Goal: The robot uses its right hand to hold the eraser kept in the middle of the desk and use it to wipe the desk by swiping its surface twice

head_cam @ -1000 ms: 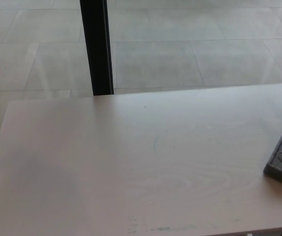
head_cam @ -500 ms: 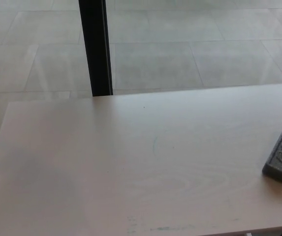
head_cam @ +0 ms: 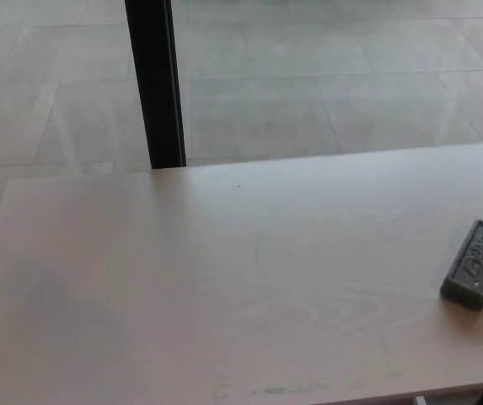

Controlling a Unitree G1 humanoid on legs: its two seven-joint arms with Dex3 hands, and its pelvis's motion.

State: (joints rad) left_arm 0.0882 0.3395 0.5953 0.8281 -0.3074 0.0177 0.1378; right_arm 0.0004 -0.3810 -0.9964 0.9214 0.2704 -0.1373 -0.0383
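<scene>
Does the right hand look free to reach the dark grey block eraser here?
Probably yes: the dark grey block eraser lies alone on the pale wooden desk, toward the robot's right, nothing near it. Neither hand is in view.

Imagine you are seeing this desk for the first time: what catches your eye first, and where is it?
The dark grey eraser stands out most, lying flat on the pale wooden desk, near the right edge of the view. Next comes the black vertical post rising behind the desk's far edge, left of centre, against the grey tiled floor. Faint greenish marks smudge the desk's near edge, and no robot hand is in view.
</scene>
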